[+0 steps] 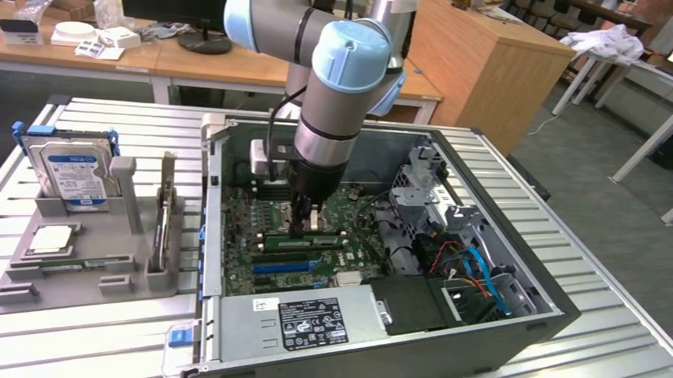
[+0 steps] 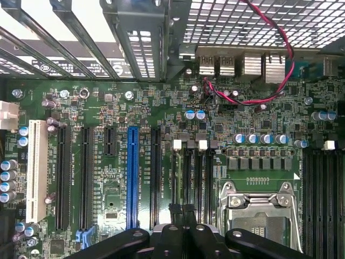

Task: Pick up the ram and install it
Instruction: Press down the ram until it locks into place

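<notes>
Exterior view first: the grey and pale-blue robot arm (image 1: 331, 102) reaches straight down into the open black computer case (image 1: 547, 307) that lies on its side on a ribbed metal table (image 1: 94, 339). Its dark gripper (image 1: 304, 230) sits low over the green motherboard (image 1: 236, 236), jaws closed. Right beneath the tips lies the ram (image 1: 305, 241), a thin, long green circuit-board stick with small dark chips, running across the board just above a bright blue plastic slot (image 1: 282, 267). Whether the fingers actually pinch the stick or only rest on it, I cannot tell from here.

On the exterior view's left, a grey plastic holder tray (image 1: 63, 276) stands beside the case, carrying a silver hard drive with a blue label (image 1: 72, 172) upright and a silver square processor chip (image 1: 50, 239) lying flat. A silver power supply box with a black label (image 1: 310, 319) fills the near corner of the case.

From the wrist view, the black gripper body (image 2: 183, 240) hangs over the narrow black memory slots (image 2: 197, 183), which sit between the long blue expansion slot (image 2: 132, 178) and the metal processor socket (image 2: 259, 210).
</notes>
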{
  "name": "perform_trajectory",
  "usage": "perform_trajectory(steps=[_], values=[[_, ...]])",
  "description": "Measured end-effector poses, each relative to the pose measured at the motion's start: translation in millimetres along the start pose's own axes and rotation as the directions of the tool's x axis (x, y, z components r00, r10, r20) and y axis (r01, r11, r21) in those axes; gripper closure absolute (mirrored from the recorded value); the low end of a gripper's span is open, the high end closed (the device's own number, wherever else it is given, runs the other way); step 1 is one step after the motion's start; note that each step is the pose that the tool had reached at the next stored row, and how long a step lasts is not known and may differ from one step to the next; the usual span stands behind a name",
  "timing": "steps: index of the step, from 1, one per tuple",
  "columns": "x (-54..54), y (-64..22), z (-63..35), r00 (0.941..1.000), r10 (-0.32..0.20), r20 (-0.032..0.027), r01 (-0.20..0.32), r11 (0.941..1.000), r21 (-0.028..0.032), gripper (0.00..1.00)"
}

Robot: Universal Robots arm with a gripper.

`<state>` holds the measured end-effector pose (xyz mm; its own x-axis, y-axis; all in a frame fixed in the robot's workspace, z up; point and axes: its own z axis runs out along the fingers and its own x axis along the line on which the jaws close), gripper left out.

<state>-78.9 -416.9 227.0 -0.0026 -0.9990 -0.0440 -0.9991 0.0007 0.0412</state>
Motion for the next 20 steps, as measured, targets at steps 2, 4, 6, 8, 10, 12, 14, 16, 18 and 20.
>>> perform_trajectory(steps=[2, 4, 6, 8, 10, 12, 14, 16, 18, 20], values=[[-0.1, 0.0, 0.2, 1.0, 0.0, 0.0004, 0.0, 1.0, 0.0001, 0.89], [0.0, -0.1, 0.5, 1.0, 0.0, 0.0005, 0.0, 1.0, 0.0003, 0.89], [0.0, -0.1, 1.2, 1.0, 0.0, 0.0004, 0.0, 1.0, 0.0002, 0.89], [0.1, -0.1, 1.7, 1.0, 0.0, 0.0001, 0.0, 1.0, 0.0, 0.89], [0.1, -0.1, 1.7, 1.0, 0.0, 0.0001, 0.0, 1.0, 0.0001, 0.89], [0.1, -0.1, 1.8, 1.0, 0.0, 0.0003, 0.0, 1.0, 0.0001, 0.89], [0.1, -0.1, 2.2, 1.0, 0.0, 0.0004, 0.0, 1.0, 0.0002, 0.89], [0.1, -0.1, 2.9, 1.0, 0.0, 0.0001, 0.0, 1.0, 0.0003, 0.89], [0.2, -0.1, 2.9, 1.0, 0.0, 0.0, 0.0, 1.0, 0.0002, 0.89], [0.1, -0.1, 3.1, 1.0, 0.0, 0.0002, 0.0, 1.0, 0.0004, 0.89]])
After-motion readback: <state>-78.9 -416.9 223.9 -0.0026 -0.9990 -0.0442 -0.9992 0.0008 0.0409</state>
